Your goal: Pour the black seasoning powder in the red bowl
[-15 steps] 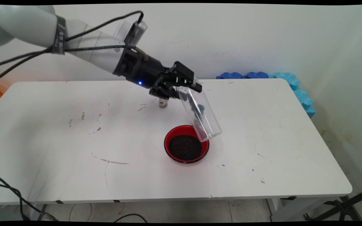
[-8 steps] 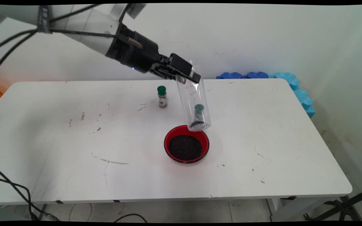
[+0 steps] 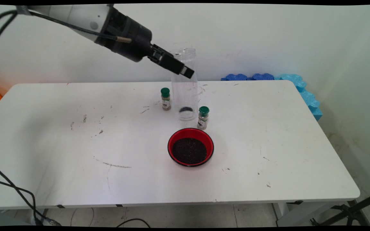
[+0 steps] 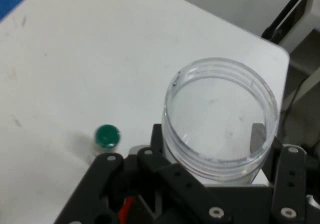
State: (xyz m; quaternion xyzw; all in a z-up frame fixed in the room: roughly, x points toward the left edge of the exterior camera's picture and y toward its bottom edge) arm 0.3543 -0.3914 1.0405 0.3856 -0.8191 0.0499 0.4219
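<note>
The gripper [image 3: 185, 70] is clamped on a clear plastic jar [image 3: 184, 86], held upright above the table [image 3: 59, 144] with only a few dark grains left inside, while the red bowl [image 3: 190, 147] nearby holds a dark heap.

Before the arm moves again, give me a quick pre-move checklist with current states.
1. Gripper shut on jar: ok.
2. Jar upright, mouth up: ok.
3. Jar fully emptied: not ok, a dark bit shows near its bottom.
4. Jar bottom clear of the table: ok.
5. Bowl upright, dark grains inside: ok.
6. Both spice bottles standing, apart from the jar: ok.
</note>
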